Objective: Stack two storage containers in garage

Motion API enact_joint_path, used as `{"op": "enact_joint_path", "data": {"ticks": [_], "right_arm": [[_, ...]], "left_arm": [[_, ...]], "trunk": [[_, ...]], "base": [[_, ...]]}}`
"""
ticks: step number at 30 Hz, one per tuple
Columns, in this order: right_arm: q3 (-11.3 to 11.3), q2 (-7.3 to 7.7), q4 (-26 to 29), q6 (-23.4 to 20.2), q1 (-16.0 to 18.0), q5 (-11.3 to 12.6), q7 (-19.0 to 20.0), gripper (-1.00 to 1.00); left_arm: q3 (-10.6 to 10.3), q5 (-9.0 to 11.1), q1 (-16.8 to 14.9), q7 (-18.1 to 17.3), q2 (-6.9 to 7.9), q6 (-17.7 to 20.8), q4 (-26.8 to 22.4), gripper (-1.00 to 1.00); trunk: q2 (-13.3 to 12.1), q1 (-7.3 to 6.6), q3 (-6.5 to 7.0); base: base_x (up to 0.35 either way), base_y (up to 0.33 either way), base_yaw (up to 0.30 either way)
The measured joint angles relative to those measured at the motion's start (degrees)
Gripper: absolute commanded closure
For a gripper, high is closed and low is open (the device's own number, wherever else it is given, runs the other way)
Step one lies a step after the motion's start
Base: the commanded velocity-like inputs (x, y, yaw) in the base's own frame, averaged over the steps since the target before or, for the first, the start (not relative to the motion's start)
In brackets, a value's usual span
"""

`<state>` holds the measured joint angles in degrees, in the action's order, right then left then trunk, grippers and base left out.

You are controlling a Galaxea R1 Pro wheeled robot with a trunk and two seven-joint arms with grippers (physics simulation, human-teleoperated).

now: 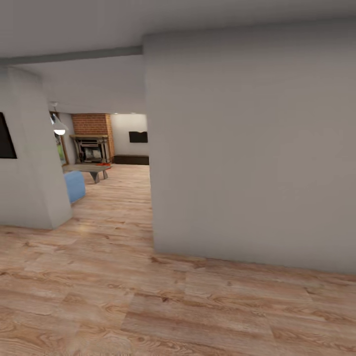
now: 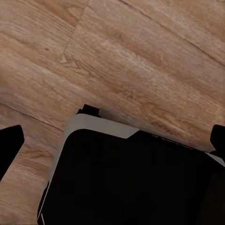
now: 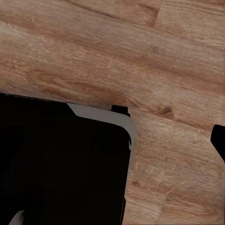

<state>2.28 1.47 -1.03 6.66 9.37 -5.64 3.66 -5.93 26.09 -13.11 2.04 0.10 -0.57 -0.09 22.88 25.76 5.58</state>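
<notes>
Storage containers: not made out with certainty. Small orange-red speck (image 1: 103, 163) on the planks at the foot of the brick fireplace (image 1: 90, 126), far down the passage; too small to tell shape or count.

Living room (image 1: 106, 148): seen through the opening between two grey walls. Blue sofa (image 1: 74, 186) at its near left, low grey table (image 1: 89, 169) behind it, hanging lamp (image 1: 59, 130) above, dark panel (image 1: 138, 137) on the far wall.

Left gripper (image 2: 112, 140): jaws spread wide, dark fingertips (image 2: 9, 146) at opposite edges of the left wrist view, nothing between them but plank floor (image 2: 140, 56) and the black, pale-rimmed robot base (image 2: 126, 178) below.

Right gripper (image 3: 112, 143): one dark fingertip (image 3: 219, 139) visible; the other lost against the black base (image 3: 61, 159); spread cannot be told. Holding nothing visible.

Relation: speck well apart from both grippers, far ahead.

Edges and room: broad grey wall (image 1: 247, 148) close ahead on the right, its corner bounding the passage; left wall corner (image 1: 34, 163) opposite. Open wood-plank floor (image 1: 148, 306) across the foreground and on through the gap.
</notes>
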Motion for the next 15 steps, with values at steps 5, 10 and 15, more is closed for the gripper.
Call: {"op": "enact_joint_path", "data": {"ticks": [5,10,15], "right_arm": [[0.0,0.0,0.0,0.02,0.0,0.0,-0.02,-1.0],[-0.06,0.0,0.0,0.1,0.0,0.01,-0.01,-1.0],[-0.15,0.0,0.0,0.19,0.0,0.01,-0.02,-1.0]], "left_arm": [[0.0,-0.06,-0.01,-0.07,0.0,-0.05,0.0,-1.0],[0.0,-0.09,-0.01,-0.09,0.0,0.0,0.0,-1.0],[0.0,-0.07,-0.02,-0.09,0.04,0.01,0.0,-1.0]], "trunk": [[0.0,0.0,0.0],[0.01,-0.02,0.0],[0.01,-0.03,0.0]], "base": [[0.0,0.0,0.279],[0.105,0.0,0.279],[0.302,0.0,0.279]]}}
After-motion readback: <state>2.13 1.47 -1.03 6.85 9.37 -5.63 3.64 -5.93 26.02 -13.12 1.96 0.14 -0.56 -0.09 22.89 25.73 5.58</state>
